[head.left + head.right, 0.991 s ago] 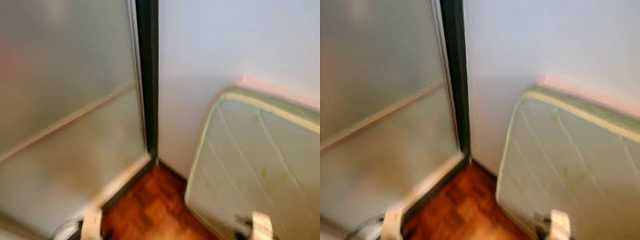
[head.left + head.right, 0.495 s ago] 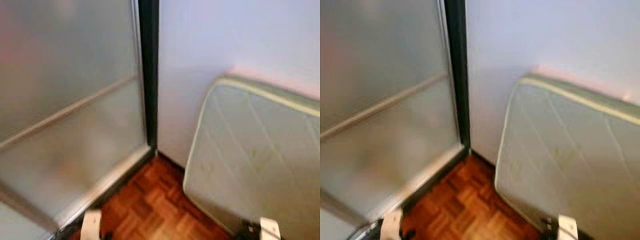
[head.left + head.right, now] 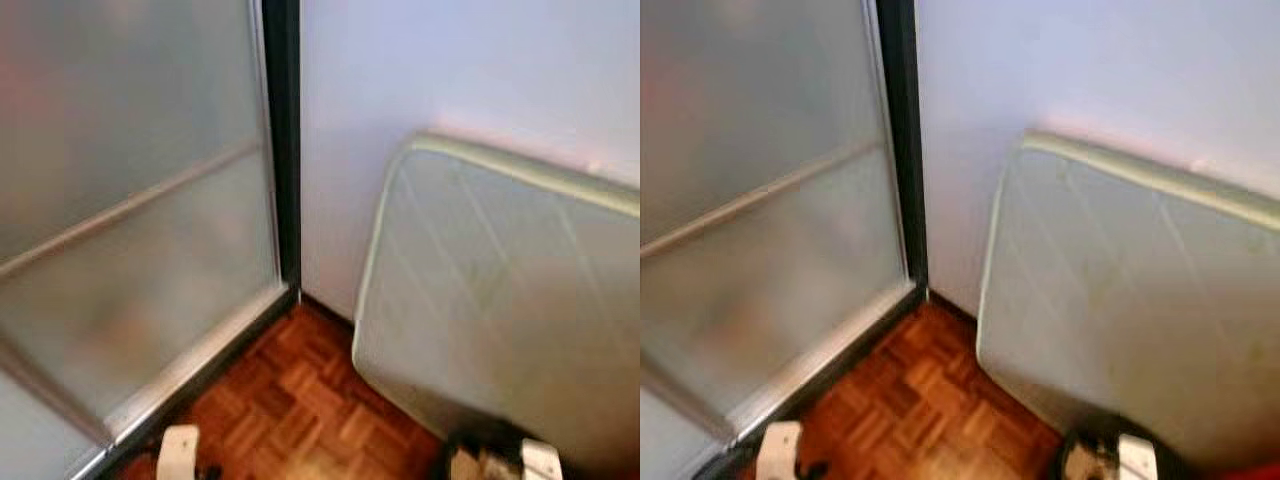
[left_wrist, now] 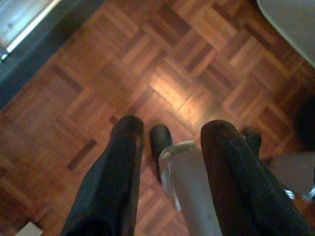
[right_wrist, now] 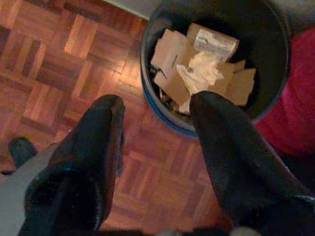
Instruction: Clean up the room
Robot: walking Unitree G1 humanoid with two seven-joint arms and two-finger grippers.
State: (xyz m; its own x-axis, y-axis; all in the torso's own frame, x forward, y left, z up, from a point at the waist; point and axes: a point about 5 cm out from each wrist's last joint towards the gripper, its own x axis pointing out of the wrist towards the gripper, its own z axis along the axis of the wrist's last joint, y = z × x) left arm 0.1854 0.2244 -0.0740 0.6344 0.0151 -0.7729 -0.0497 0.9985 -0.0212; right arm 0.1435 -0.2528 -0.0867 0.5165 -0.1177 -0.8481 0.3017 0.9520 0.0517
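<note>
The right gripper (image 5: 152, 147) is hanging low with its two black fingers spread wide apart and nothing between them. Just past its tips a dark round bin (image 5: 275, 59) is sitting on the wooden floor (image 5: 59, 54), and it is holding pieces of cardboard (image 5: 170, 59) and a crumpled white paper (image 5: 202, 71). This bin looks like the spot where the room's rubbish is going. The left gripper (image 4: 172, 152) is hanging over bare floor, its fingers apart too and holding nothing. Below it the robot's foot (image 4: 160, 140) is showing.

The bin is standing very near the robot's feet, so a step could be knocking it over and spilling the scraps. The right fingers could also be bumping its rim if the arm is swinging.

Farther off, a pale quilted mattress (image 3: 500, 290) is leaning on the white wall (image 3: 450, 70), and a frosted glass door (image 3: 130, 200) with a dark frame (image 3: 283, 150) is standing in the corner. The robot could be walking into either one.

The head pictures are blurry. Something red (image 5: 295, 98) beside the bin is cut off, so I cannot tell what it is.
</note>
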